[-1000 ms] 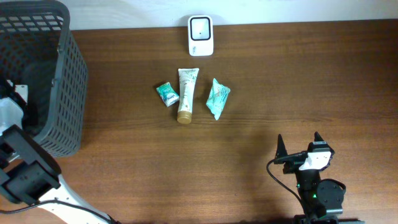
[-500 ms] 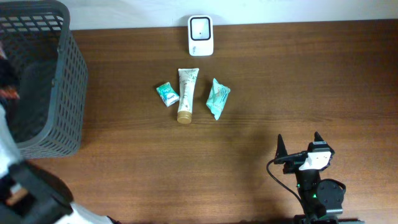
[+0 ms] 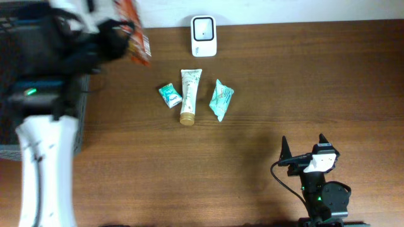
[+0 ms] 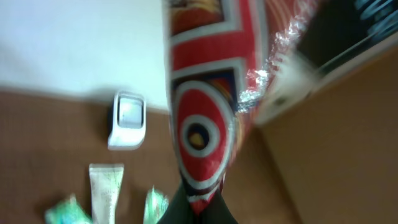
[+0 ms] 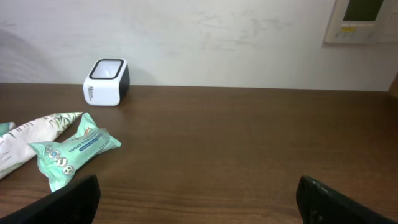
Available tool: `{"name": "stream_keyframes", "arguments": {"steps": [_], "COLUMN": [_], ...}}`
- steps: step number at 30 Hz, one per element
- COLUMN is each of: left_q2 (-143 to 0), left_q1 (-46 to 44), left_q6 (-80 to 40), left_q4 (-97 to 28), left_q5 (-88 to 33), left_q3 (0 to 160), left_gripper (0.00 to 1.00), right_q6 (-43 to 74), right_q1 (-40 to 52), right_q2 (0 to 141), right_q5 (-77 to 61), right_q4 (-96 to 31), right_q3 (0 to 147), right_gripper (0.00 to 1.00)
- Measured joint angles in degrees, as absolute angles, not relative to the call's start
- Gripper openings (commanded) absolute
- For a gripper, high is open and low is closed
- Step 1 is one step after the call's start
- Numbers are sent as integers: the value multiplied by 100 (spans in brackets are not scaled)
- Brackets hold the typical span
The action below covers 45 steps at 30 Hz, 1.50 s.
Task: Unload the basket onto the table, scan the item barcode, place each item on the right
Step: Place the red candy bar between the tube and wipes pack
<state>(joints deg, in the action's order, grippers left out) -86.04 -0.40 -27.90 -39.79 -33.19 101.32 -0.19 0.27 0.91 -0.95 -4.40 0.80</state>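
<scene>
Left claw [image 4: 198, 216] is pinched tight on one end of a red snack packet [image 4: 202, 124], holding it up in the air at the far left, by the right rim of the grey basket [image 3: 9, 126] (the arm's in the way, so can't tell what's inside). White scanner [image 3: 203, 36] sits at the far edge of the tabletop [image 3: 303, 82], with a tube [image 3: 189, 94], small green sachet [image 3: 169, 94] and teal pouch [image 3: 221, 99] lying side by side just nearer. Right claw [image 3: 304, 151] is spread wide and empty, near right.

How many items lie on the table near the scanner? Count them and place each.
3. A small teal packet left of the tube, which lies in the middle, and a larger teal packet to its right. The left arm may hide more.
</scene>
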Motion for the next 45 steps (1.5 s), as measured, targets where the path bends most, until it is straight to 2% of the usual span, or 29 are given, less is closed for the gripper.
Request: {"name": "stream_keyframes", "arguments": {"steps": [6, 9, 10, 13, 15, 19, 22, 24, 27, 31, 34, 37, 40, 45], "left_q2": [-10335, -11045, -11238, -11834, -12079, -12147, -12119, -12014, -11620, -11107, -11069, -11069, -11069, -11069], "left_q1": [-1855, -2167, -2235, -2340, -2351, -2333, -2106, -1734, -1114, -471, 108, 458, 502, 495], "left_q6": [-2473, -2362, -2351, -2311, -2311, -2285, -2268, -2261, -2248, -2228, -2189, -1448, -421, 261], "left_q4": [-4589, -4718, -4720, -4766, -4779, -5039, -5655, -6123, -6427, -6635, -6711, -6683, -6665, -6661], "left_q5": [-2016, -1592, -1466, -1295, -1253, -1221, -1264, -1280, -1275, -1258, -1214, -1188, -1175, -1055], "left_q3": [10101, 10079, 10079, 10077, 10077, 10318, 11559, 12455, 13104, 13233, 13233, 13233, 13233, 13233], "left_gripper": [0, 3, 22, 26, 47, 53, 60, 71, 82, 99, 99, 99, 99, 99], "right_q6": [-21, -19, -21, -23, -16, -19, -19, -19, -21, -21, -19, -21, -19, -23], "right_q1": [30, 30, 30, 30, 30, 30, 27, 30, 30, 30, 27, 30, 27, 30], "right_q2": [91, 91, 91, 91, 91, 91, 91, 91, 91, 91, 91, 91, 91, 91], "right_q5": [-93, -95, -95, -93, -95, -93, -95, -93, -93, -93, -93, -93, -93, -95], "right_q4": [-440, -440, -440, -440, -440, -440, -443, -440, -440, -440, -440, -440, -440, -440], "right_q3": [78, 80, 80, 80, 80, 78, 80, 78, 80, 78, 78, 78, 80, 80], "right_gripper": [99, 99, 99, 99, 99, 99, 99, 99, 99, 99, 99, 99, 99, 99]}}
